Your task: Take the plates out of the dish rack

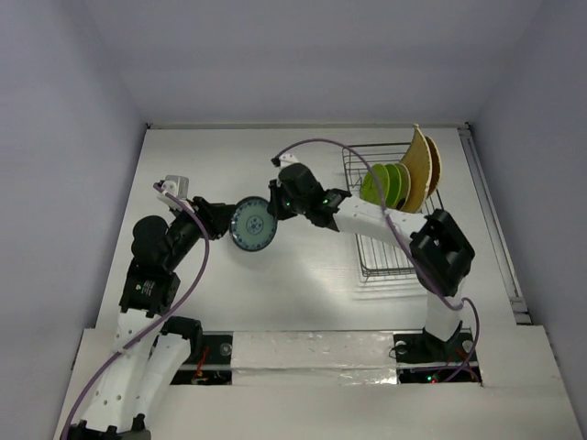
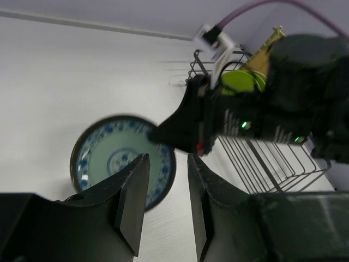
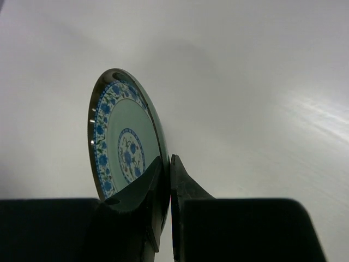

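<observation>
- Blue floral bands ring the small round plate [image 1: 250,225], with a pale green face, a blue medallion at its centre and a dark rim.
- That blue-green patterned plate is out of the dish rack [image 1: 381,258]. It sits over the bare white table [image 1: 211,156], left of the rack and between the two grippers.
- It is tilted, with its patterned face showing to the top camera. Whether its lower edge touches the table cannot be told.
- The right gripper [image 1: 273,208] pinches the plate's right rim. In the right wrist view its two black fingers [image 3: 155,185] are pressed close together on the dark edge, one on each face of the plate [image 3: 122,144].
- The left gripper [image 1: 224,223] is just beside the plate's left edge. In the left wrist view its fingers [image 2: 131,202] are spread apart with nothing gripped, and the plate [image 2: 106,158] lies beyond them, partly hidden by one finger. Contact cannot be judged.
- The dark wire rack holds plates upright at its far end: three lime-green plates [image 1: 383,185], a yellow plate [image 1: 417,170] behind them, and a tan one [image 1: 434,165] at the back.
- The right arm [image 1: 367,217] crosses the rack's left side and covers part of the wire grid.
- A purple cable [image 1: 321,142] loops above the right wrist.
</observation>
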Controlling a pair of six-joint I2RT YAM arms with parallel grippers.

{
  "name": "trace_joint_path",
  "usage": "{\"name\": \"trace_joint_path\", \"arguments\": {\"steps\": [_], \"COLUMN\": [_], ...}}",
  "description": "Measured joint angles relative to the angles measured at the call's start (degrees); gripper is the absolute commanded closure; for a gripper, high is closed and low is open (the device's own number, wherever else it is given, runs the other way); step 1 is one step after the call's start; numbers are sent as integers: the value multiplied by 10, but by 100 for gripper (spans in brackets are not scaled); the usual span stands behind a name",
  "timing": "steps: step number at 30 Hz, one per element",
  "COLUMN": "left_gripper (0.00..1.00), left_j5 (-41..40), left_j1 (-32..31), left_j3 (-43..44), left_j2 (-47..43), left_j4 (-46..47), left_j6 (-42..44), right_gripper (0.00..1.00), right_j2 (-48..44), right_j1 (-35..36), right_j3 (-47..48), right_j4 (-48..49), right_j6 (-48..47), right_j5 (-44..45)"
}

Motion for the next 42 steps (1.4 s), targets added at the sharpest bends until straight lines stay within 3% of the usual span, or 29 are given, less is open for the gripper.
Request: {"name": "trace_joint_path", "arguments": {"steps": [15,22,27,33,36,37,39,40,41,42], "left_gripper": [69,69,69,69,70,73,80,94,100,100], "left_j5": [-12,-11,-11,-11,-11,-11,-11,-11,-11,-11], "left_j1": [0,0,0,0,0,0,0,0,0,0], "left_j3": [2,2,2,2,2,2,2,2,2,2], "left_j2": [-1,1,2,5,6,7,7,7,7,7], "left_j4": [-12,-12,-12,-12,-12,-12,-12,-12,-12,-12], "left_j6": [3,4,4,4,4,4,4,3,3,4], "right_gripper": [93,54,49,52,83,99,100,100,100,98], "right_j2": [25,25,16,-68,-136,-158,-197,-216,-232,-247], "right_j1": [42,43,43,43,38,35,19,-2,-25,-55], "right_j3": [-151,-174,-177,-187,-188,-188,-188,-188,-189,-191], "right_j4": [94,115,101,78,59,52,36,26,18,9], "right_j6": [77,83,76,62,44,40,28,22,17,10], "right_j5": [-47,-30,-7,22,56,69,92,100,107,116]}}
